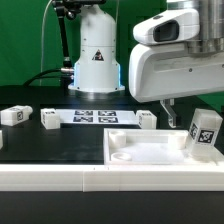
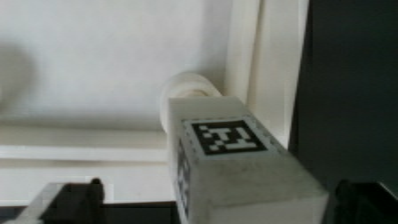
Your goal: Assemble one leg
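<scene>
A leg (image 1: 205, 131), a small white post with a square tag, stands slightly tilted at the tabletop's corner on the exterior view's right. The tabletop (image 1: 150, 158) is a wide white tray at the front. My gripper (image 1: 185, 118) hangs over that corner. In the wrist view the leg (image 2: 240, 165) lies between my fingers, its far end at a round corner socket (image 2: 196, 82). My gripper (image 2: 217, 205) is open: one finger (image 2: 75, 200) stands apart from the leg, the other (image 2: 361, 200) is close beside it.
Three more legs (image 1: 14, 115) (image 1: 50, 118) (image 1: 147, 119) lie on the black table behind the tabletop. The marker board (image 1: 95, 116) lies in front of the white robot base (image 1: 97, 55). A green wall stands behind.
</scene>
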Robot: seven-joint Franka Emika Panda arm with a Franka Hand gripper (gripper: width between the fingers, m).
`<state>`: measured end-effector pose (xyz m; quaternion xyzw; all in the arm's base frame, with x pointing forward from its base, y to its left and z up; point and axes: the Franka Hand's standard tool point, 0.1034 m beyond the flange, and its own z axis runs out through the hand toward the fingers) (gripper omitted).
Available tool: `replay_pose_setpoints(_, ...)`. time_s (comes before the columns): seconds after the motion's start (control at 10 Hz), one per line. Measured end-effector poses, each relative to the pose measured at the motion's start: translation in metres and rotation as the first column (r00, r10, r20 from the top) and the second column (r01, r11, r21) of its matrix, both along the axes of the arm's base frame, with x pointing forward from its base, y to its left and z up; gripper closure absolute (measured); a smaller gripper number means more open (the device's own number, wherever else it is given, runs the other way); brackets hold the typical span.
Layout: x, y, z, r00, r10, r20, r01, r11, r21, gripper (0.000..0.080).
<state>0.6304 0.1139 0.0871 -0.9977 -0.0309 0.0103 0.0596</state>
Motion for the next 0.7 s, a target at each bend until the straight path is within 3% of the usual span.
replay_pose_setpoints(0.2, 0.0036, -0.0024, 0.0015, 1.0, 0.018, 0.019, -0.018, 0.999, -0.036, 0.015)
replay_pose_setpoints(0.5, 0.0034, -0.0015, 0.0008, 1.0, 0.019, 0.022, -0.019, 0.999, -0.035, 0.0177)
replay_pose_setpoints(0.6, 0.0034, -0.0017, 0.0007, 1.0, 0.019, 0.022, -0.018, 0.999, -0.035, 0.0354)
replay_pose_setpoints(0.7, 0.0034, -0.0017, 0.0007, 1.0, 0.019, 0.022, -0.018, 0.999, -0.035, 0.0354)
